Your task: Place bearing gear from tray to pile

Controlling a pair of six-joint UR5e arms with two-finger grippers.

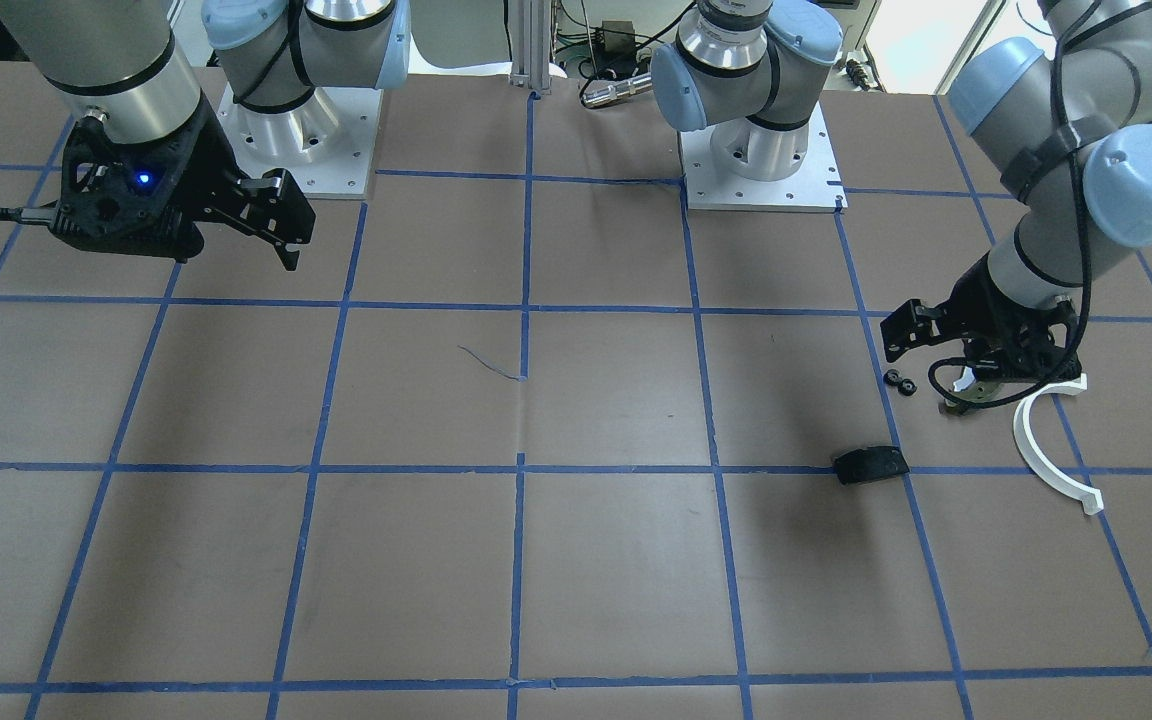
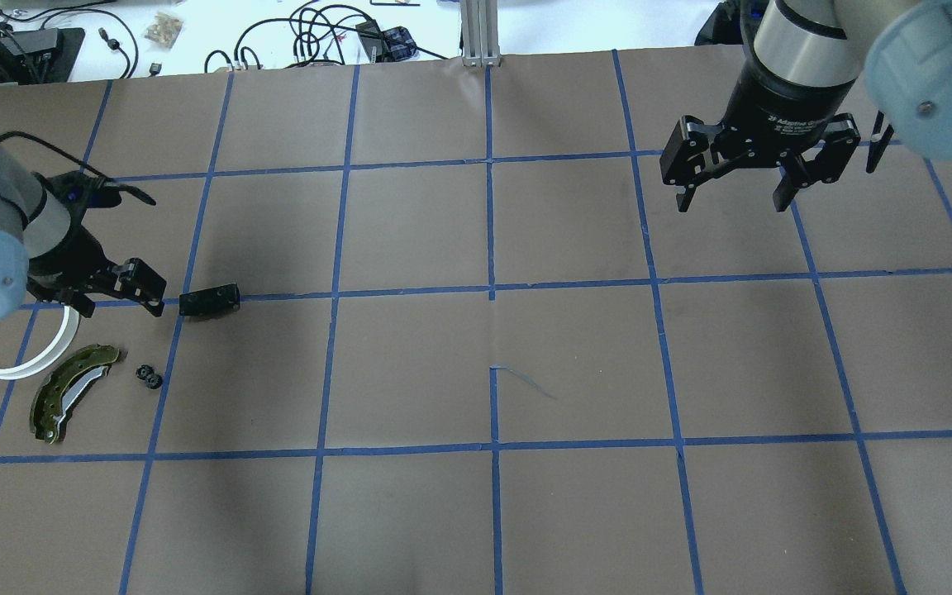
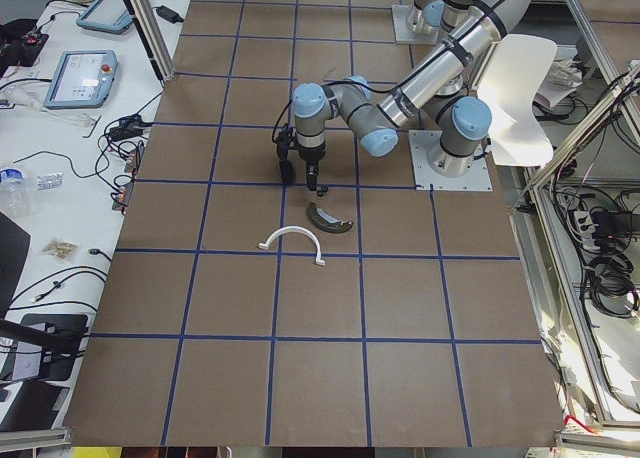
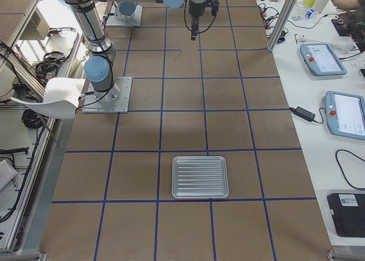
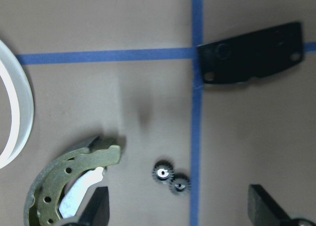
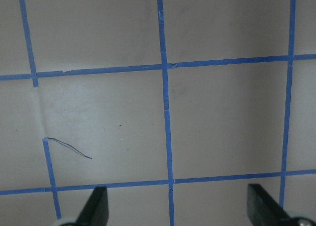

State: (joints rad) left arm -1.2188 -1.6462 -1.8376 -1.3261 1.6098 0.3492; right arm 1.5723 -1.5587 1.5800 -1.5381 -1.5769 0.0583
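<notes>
The bearing gear (image 5: 162, 172), a pair of small black toothed wheels touching each other, lies on the brown table (image 2: 575, 355), just ahead of the left gripper (image 5: 180, 208). In the left wrist view it sits between the lines of the two fingers, a little nearer the finger (image 5: 96, 208) on the brake-shoe side, and just beside a strip of blue tape (image 5: 196, 137). The left gripper is released: its jaws are spread wide, nothing is between them, and neither finger touches the gear.

The olive-green brake shoe (image 5: 49, 186) curves up beside that same finger, close to the gear but apart from it. The white half-ring (image 5: 23, 112) lies further out on that side, beyond the shoe. Ahead of the gripper, past the gear and toward the other finger's side, the flat black pad (image 5: 252, 53) rests with one end on a crossing of tape lines. Together these make up the pile, with the gear among them.

The right gripper (image 2: 732, 194) hangs over bare table, well apart from the pile, its jaws also spread and holding nothing. The ribbed metal tray (image 4: 201, 176) lies far from both grippers, toward the table's end on the robot's right.
</notes>
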